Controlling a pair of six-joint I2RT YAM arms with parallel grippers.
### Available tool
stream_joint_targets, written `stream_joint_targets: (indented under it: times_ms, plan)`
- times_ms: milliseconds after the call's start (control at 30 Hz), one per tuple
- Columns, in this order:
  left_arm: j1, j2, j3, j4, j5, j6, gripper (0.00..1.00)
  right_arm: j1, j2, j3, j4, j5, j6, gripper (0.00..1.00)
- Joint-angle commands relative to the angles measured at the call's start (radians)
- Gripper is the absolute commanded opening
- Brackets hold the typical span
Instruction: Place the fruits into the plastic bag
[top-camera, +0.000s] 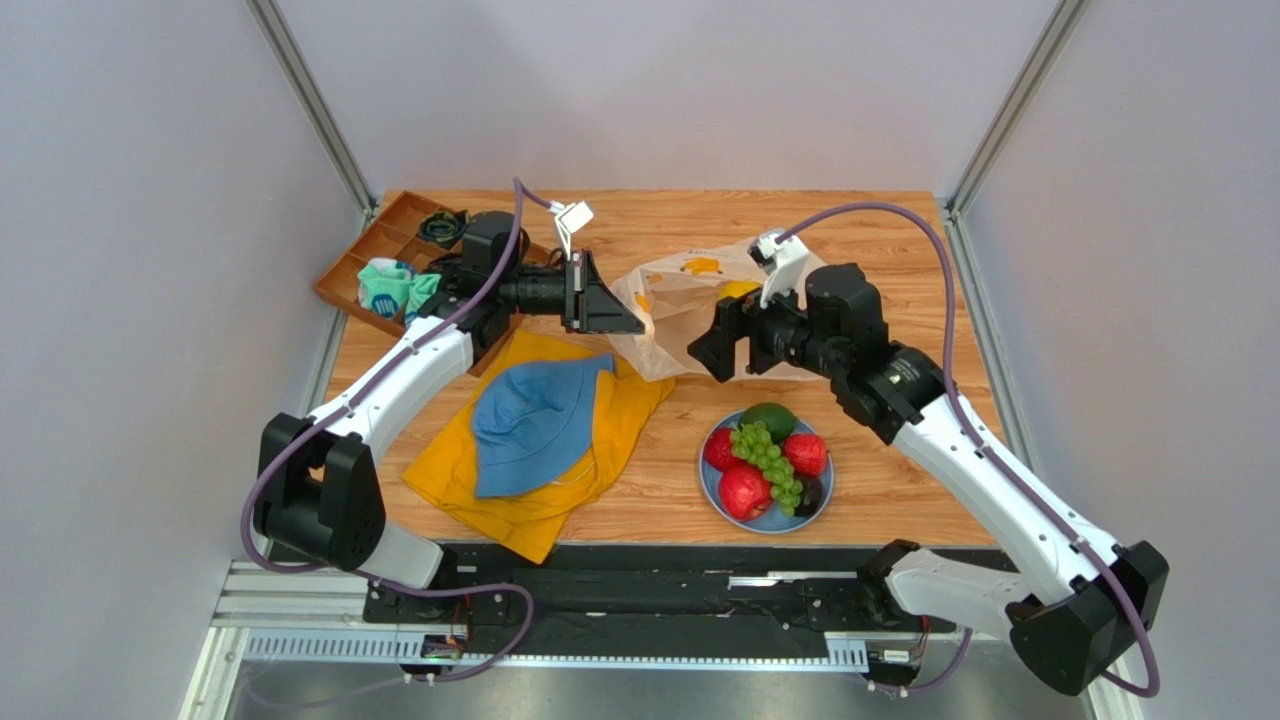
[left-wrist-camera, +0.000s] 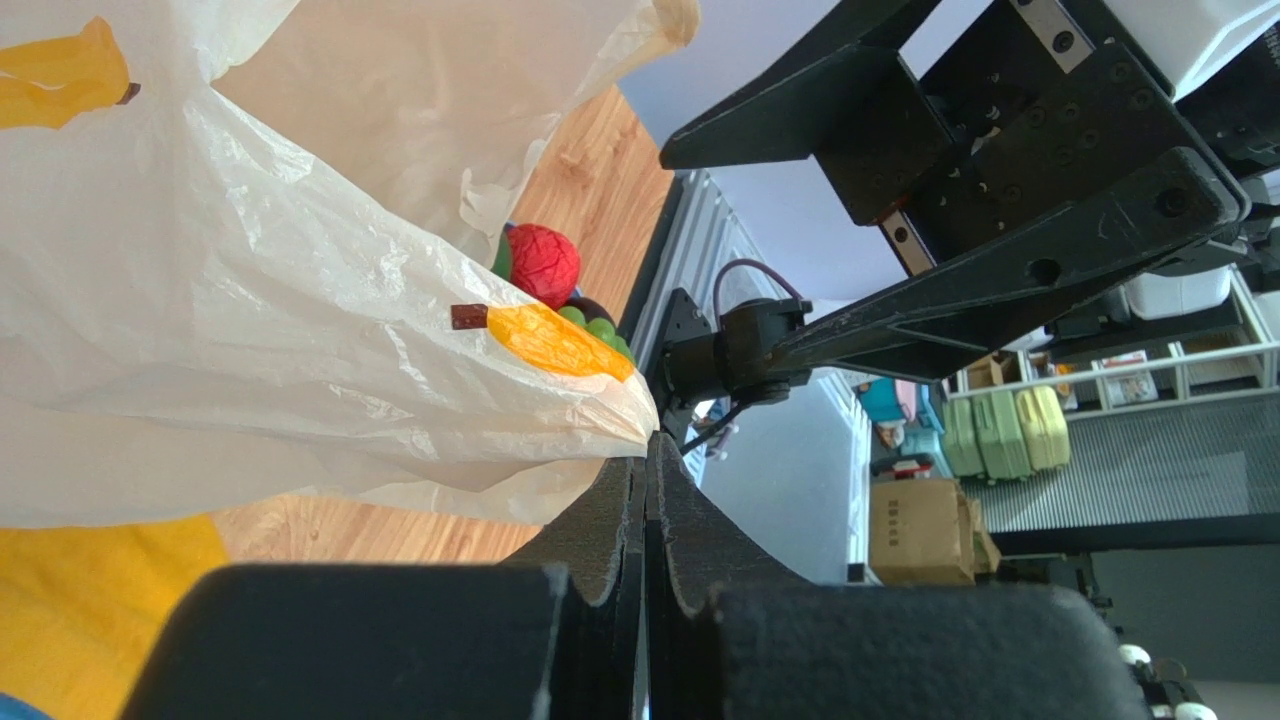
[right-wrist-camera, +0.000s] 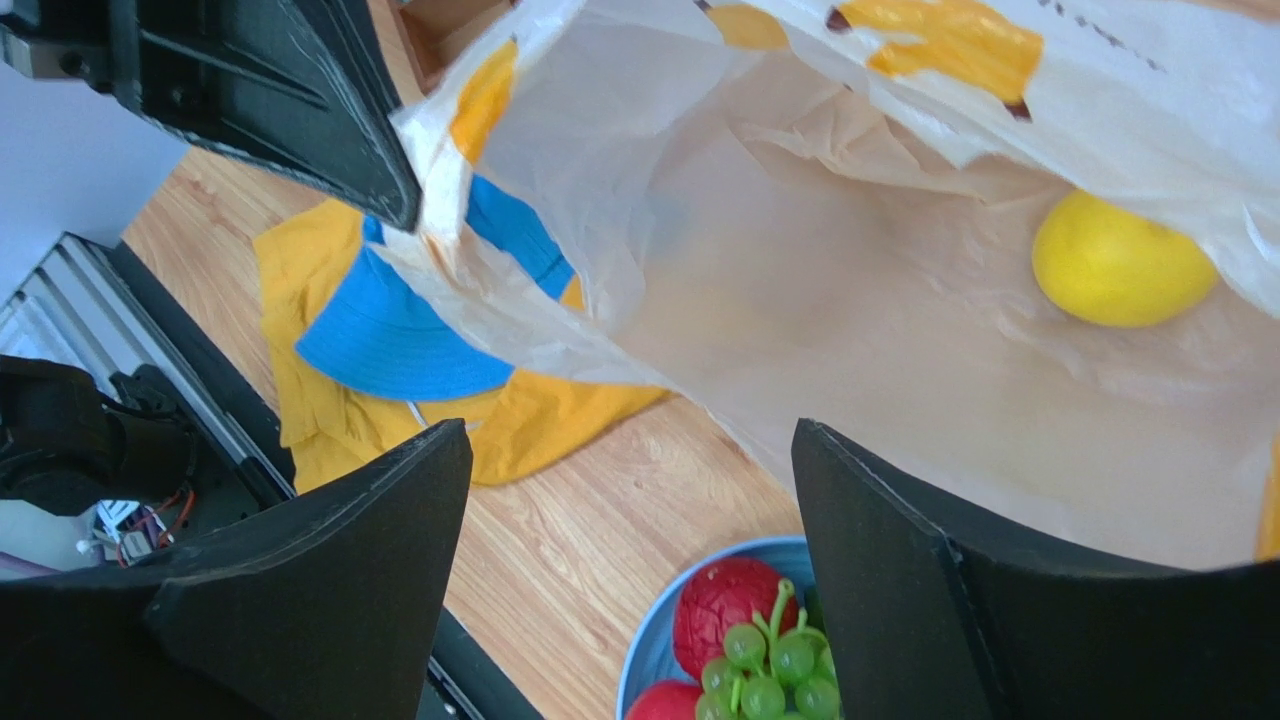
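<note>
I find one plastic bag (top-camera: 684, 308), thin, crinkled and translucent cream with orange-yellow banana prints, lying at 12 o'clock from the middle of the wood-grain table (top-camera: 902, 240), its mouth facing 6 o'clock. Inside it, in the right wrist view, rests one smooth, rounded yellow lemon (right-wrist-camera: 1120, 263). The left gripper (top-camera: 624, 312) reaches in from 9 o'clock, its jaws pressed together on the bag's rim and lifting that edge off the table. The right gripper (top-camera: 718, 348) hangs at the bag's mouth on the 5 o'clock side, jaws spread wide with nothing between them. At 5 o'clock on the table sits one round blue plate (top-camera: 712, 477) carrying six pieces: two red round fruits (top-camera: 744, 491) with bumpy skins, one smooth red round fruit, one green grape bunch (top-camera: 769, 458) lying across them, one green oval fruit (top-camera: 769, 417) at the far rim, and one dark plum-like fruit (top-camera: 812, 495) at the near right rim. At 8 o'clock lies one rumpled yellow cloth (top-camera: 451, 473) with one soft blue hat (top-camera: 534, 420) on top. One compartmented wooden tray (top-camera: 376, 248) occupies 10 o'clock.
</note>
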Motion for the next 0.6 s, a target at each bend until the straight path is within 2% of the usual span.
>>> stream_joint_targets:
  times_ms: [0, 167, 200, 233, 300, 433, 567]
  plan:
    - [0.008, -0.005, 0.037, -0.018, -0.003, 0.042, 0.00, -0.002, -0.030, 0.023, -0.215, 0.100, -0.002, 0.80]
    - [0.011, -0.005, 0.041, -0.030, -0.005, 0.051, 0.00, -0.002, -0.062, 0.021, -0.397, 0.221, 0.033, 0.74]
    - [0.011, -0.003, 0.043, -0.030, -0.005, 0.051, 0.00, -0.003, -0.063, 0.027, -0.468, 0.299, 0.044, 0.71]
    - [0.012, -0.005, 0.041, -0.032, -0.003, 0.051, 0.00, -0.002, -0.063, 0.027, -0.496, 0.315, 0.054, 0.70]
    - [0.012, -0.003, 0.043, -0.035, -0.001, 0.051, 0.00, -0.002, -0.069, 0.006, -0.539, 0.300, 0.064, 0.67]
    - [0.014, -0.003, 0.043, -0.033, -0.001, 0.051, 0.00, -0.002, -0.089, -0.067, -0.516, 0.207, 0.099, 0.61]
    - [0.014, -0.002, 0.043, -0.033, 0.000, 0.048, 0.00, -0.005, -0.086, -0.112, -0.516, 0.190, 0.122, 0.53]
